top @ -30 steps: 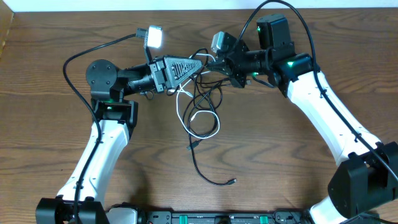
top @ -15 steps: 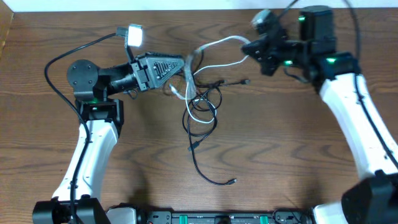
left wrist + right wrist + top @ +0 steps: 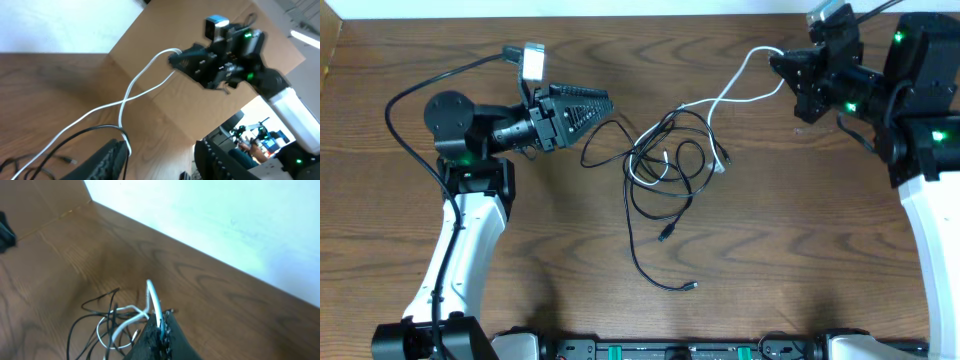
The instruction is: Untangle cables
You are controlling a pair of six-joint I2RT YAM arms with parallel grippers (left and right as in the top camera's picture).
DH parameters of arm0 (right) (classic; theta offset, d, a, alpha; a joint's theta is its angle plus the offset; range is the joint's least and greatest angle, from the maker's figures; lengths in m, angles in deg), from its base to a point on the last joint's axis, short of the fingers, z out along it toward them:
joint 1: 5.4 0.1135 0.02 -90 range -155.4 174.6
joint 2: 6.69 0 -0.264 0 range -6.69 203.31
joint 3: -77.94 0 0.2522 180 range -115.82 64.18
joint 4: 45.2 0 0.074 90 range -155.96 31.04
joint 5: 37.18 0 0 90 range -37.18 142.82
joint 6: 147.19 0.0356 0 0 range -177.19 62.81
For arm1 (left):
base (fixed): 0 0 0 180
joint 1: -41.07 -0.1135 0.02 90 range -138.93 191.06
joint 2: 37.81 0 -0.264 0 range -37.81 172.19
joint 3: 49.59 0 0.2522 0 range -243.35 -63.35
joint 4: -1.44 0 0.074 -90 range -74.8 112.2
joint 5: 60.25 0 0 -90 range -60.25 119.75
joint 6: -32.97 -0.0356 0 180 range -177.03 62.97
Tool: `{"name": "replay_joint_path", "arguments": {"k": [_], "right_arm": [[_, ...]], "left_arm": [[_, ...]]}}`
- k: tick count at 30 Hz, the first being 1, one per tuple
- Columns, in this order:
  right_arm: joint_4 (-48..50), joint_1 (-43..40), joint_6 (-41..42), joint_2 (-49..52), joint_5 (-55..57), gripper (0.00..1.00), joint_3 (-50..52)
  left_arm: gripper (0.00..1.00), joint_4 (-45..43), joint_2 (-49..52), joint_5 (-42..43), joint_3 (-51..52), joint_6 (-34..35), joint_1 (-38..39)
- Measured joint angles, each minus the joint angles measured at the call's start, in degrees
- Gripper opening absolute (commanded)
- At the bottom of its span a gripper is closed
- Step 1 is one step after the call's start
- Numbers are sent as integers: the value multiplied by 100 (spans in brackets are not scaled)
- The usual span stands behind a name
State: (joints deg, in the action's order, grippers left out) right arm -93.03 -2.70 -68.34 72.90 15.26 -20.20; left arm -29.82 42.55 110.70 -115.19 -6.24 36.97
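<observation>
The cables lie mid-table as a loose tangle of thin black cords [image 3: 665, 190] with one white cord [image 3: 745, 75]. My right gripper [image 3: 782, 72] is shut on the white cord and holds it raised at the far right. The cord stretches from it down to the tangle. The right wrist view shows the white cord [image 3: 152, 297] pinched between the fingers [image 3: 161, 325], with black loops [image 3: 95, 310] beyond. My left gripper [image 3: 605, 108] is open at the tangle's left, its fingers [image 3: 160, 160] wide apart. The white cord [image 3: 145, 80] runs ahead of it.
Two black cord tails end in small plugs [image 3: 692, 288] [image 3: 665, 235] toward the table's front. A thicker black robot cable [image 3: 420, 85] arcs behind the left arm. The wooden tabletop [image 3: 800, 250] ends at a white wall along the far side.
My right gripper has pulled the white cord up and far to the right. The tangle has spread and shifted right. My left gripper has drawn back left and opened off the cables.
</observation>
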Motion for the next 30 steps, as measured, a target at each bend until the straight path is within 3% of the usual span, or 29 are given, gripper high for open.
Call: {"name": "replay_joint_path", "arguments": {"k": [14, 30], "right_arm": [[293, 4, 57, -798, 223, 1, 2], [1777, 4, 413, -1373, 352, 1, 2]], "left_arm": [[61, 2076, 306, -297, 4, -1821, 332], [66, 2212, 848, -675, 4, -2363, 756]]}}
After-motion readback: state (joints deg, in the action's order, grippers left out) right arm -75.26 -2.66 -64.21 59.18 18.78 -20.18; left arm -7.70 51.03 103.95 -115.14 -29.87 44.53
